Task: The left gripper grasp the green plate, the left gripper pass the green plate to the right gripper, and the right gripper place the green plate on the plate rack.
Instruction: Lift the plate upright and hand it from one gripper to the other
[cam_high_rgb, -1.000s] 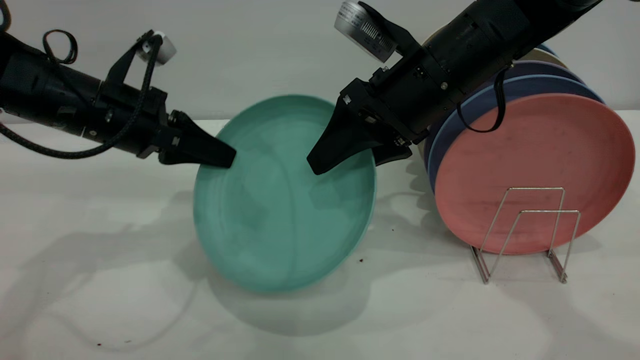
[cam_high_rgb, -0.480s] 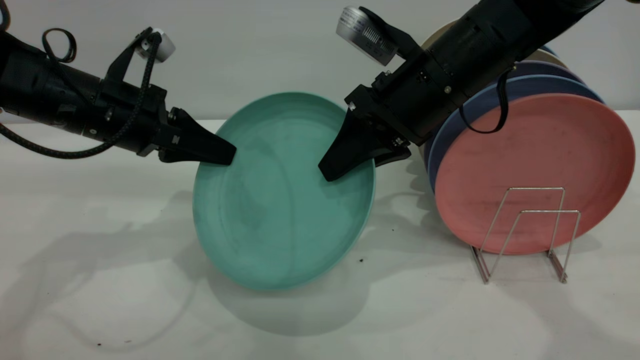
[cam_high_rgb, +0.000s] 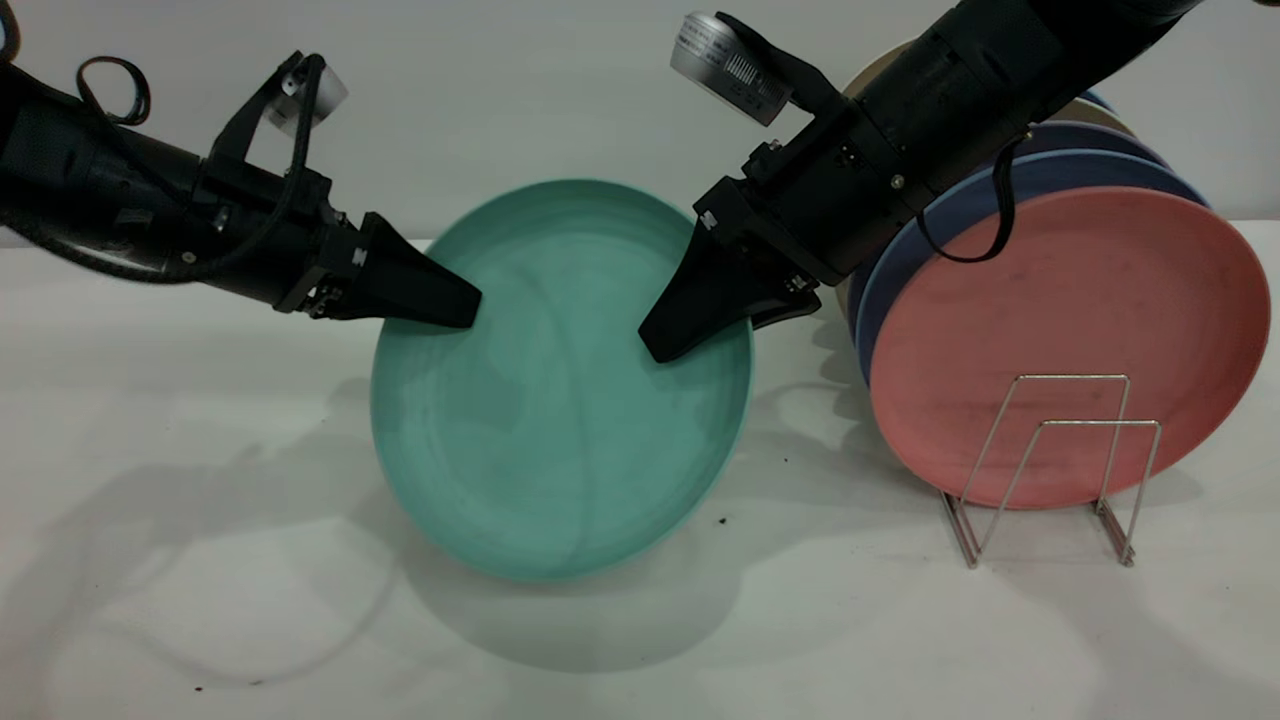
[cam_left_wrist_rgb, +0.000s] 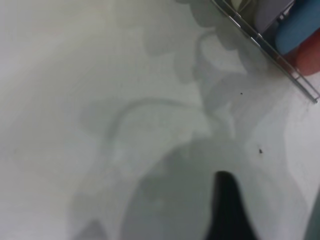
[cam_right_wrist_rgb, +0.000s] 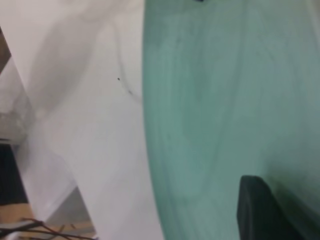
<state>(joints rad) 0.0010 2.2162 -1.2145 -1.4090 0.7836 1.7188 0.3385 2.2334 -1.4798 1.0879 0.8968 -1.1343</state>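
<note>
Two grippers on green plate (cam_high_rgb: 560, 400) | left gripper (cam_high_rgb: 455, 308) releases left rim | right gripper (cam_high_rgb: 680, 340) clamps right rim

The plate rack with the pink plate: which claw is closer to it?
The right claw. It grips the green plate at the edge facing the plate rack. The left claw is letting go of the plate's far edge, farther from the rack.

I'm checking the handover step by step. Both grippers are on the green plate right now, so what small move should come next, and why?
Probably the left gripper should back away. The green plate stands on edge above the table, released at its left rim by that gripper, while the right gripper already clamps its upper right rim. The plate rack lies to the right, so the right arm must carry it alone.
</note>
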